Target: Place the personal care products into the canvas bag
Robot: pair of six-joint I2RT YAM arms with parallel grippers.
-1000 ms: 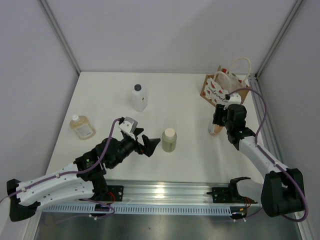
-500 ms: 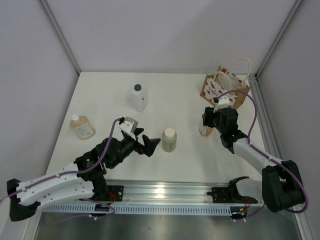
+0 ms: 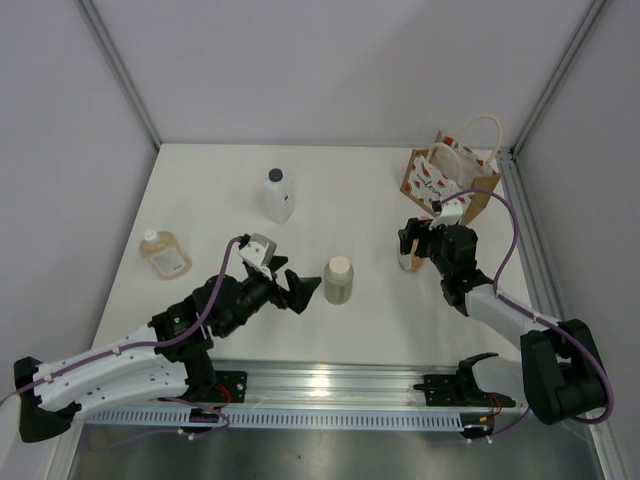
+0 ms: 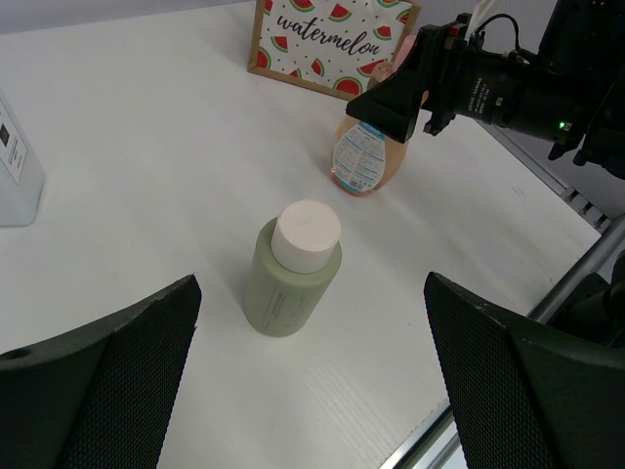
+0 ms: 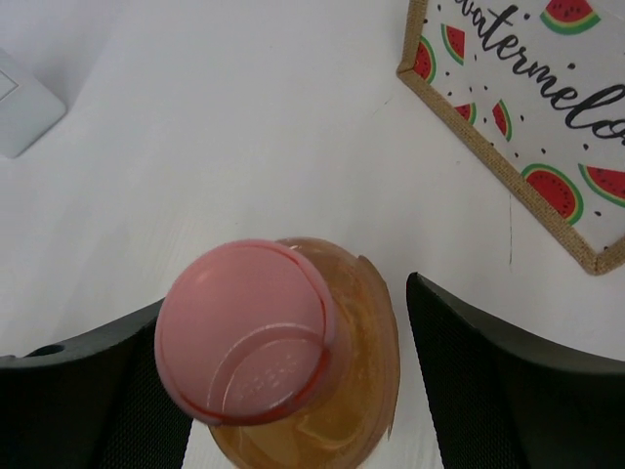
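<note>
The orange bottle with pink cap (image 3: 407,260) stands upright near the bag; in the right wrist view (image 5: 249,342) it sits between my right gripper's (image 5: 283,332) open jaws, with a gap on the right side. My right gripper (image 3: 411,244) is low over it. The beige cylinder with cream cap (image 3: 338,280) stands mid-table, just ahead of my open, empty left gripper (image 3: 303,290); it also shows in the left wrist view (image 4: 293,269). The white bottle with black cap (image 3: 278,195) and the amber flask (image 3: 164,253) stand to the left. The canvas bag (image 3: 450,178) stands at the back right.
The bag's white panel with watermelon prints (image 4: 332,44) faces the table middle, its rope handles (image 3: 480,135) upright. The enclosure's right wall and post (image 3: 515,160) are close behind the bag. A metal rail (image 3: 330,385) runs along the near edge.
My right gripper has swung left and down, and now straddles the orange bottle, which shows further left than a second ago. The left arm has not moved.
</note>
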